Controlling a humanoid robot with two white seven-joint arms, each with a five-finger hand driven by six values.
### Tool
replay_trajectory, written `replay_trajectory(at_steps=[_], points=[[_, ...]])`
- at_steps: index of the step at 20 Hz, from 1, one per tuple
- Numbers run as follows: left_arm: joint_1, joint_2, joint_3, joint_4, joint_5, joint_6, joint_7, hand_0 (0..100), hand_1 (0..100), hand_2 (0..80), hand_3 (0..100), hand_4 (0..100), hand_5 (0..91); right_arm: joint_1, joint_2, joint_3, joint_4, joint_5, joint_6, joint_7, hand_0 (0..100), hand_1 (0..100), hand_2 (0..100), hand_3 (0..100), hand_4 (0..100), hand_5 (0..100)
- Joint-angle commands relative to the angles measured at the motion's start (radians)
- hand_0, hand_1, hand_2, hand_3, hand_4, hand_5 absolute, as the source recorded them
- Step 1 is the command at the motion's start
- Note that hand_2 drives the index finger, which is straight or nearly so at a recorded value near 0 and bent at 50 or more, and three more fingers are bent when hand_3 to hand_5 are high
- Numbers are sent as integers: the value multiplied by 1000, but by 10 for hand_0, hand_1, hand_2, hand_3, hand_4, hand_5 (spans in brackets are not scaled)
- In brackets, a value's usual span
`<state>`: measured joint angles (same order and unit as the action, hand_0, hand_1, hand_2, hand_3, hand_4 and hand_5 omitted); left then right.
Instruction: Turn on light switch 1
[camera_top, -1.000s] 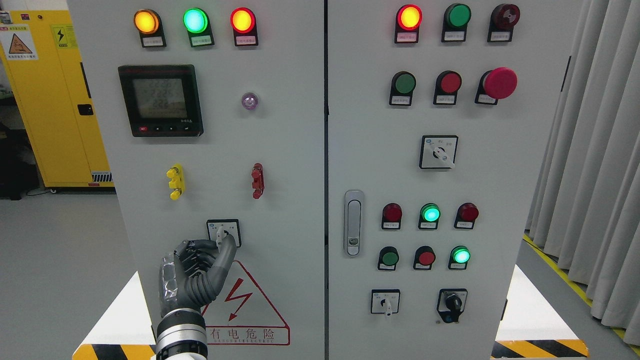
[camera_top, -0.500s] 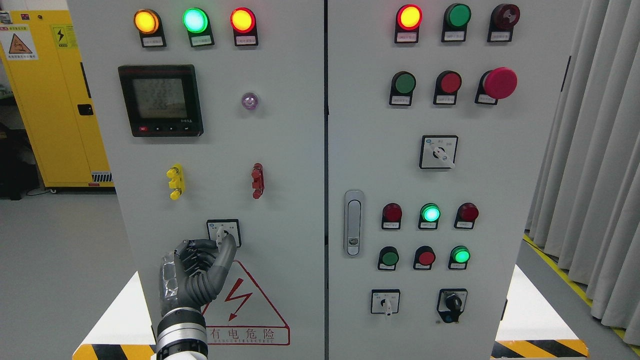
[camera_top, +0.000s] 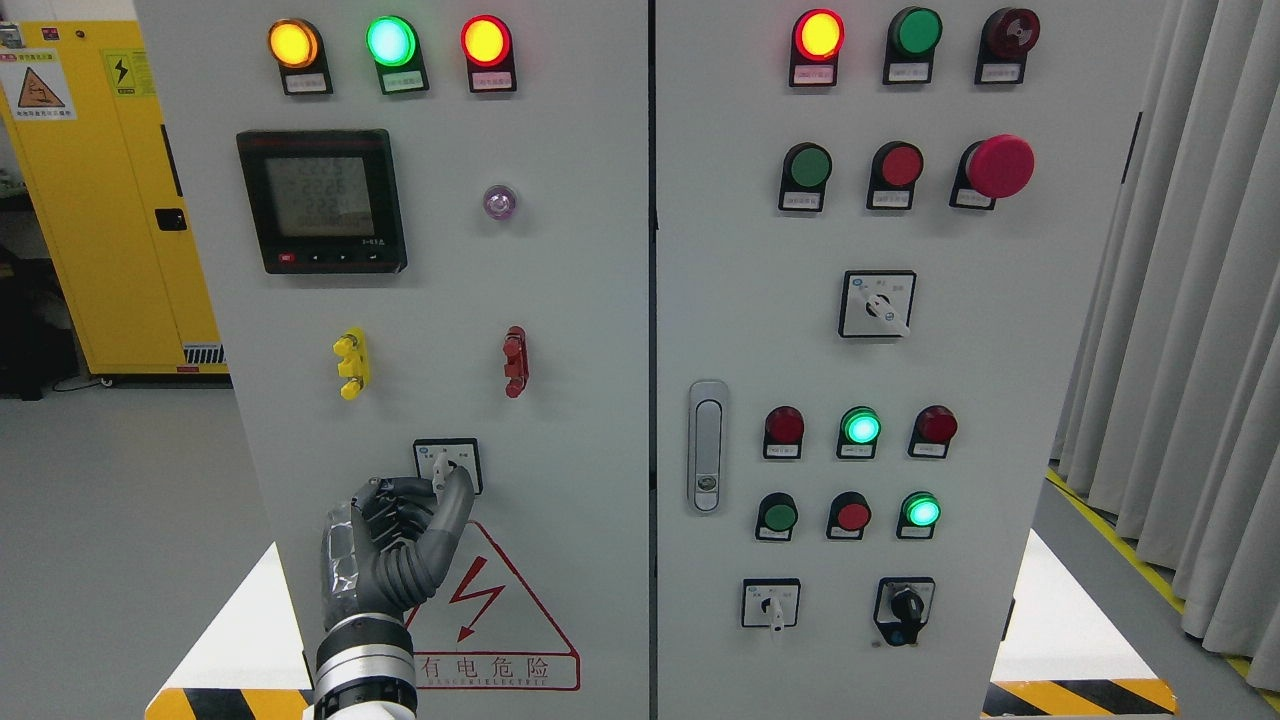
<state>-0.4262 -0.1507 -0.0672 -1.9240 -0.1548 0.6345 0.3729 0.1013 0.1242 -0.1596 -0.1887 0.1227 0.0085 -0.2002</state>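
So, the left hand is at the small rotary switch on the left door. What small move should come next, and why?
Probably a small wrist turn to rotate the knob. The left hand is curled below the rotary switch, with thumb and a fingertip pinching its white handle, so the grasp looks made. Which direction means on, the picture does not show.

The switch (camera_top: 447, 465) is a small rotary knob on a square white plate with a dark border, set low on the left cabinet door (camera_top: 560, 300), just above the red warning triangle (camera_top: 490, 600). Its pale lever points down and slightly left. The plate's lower left part is partly covered, so its markings cannot be read.
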Motion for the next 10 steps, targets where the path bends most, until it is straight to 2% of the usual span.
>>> replay_trajectory(at_steps=[1,10], points=[[0,-1,0,0,-2,2,0,258,668,584,861,892,875,0,0,0,0,0,-1,1,0,500,40,0,0,0],[0,-1,0,2,-3,2,0,288,658,587,870,893,877,0,0,0,0,0,-1,1,0,500,40,0,0,0]])
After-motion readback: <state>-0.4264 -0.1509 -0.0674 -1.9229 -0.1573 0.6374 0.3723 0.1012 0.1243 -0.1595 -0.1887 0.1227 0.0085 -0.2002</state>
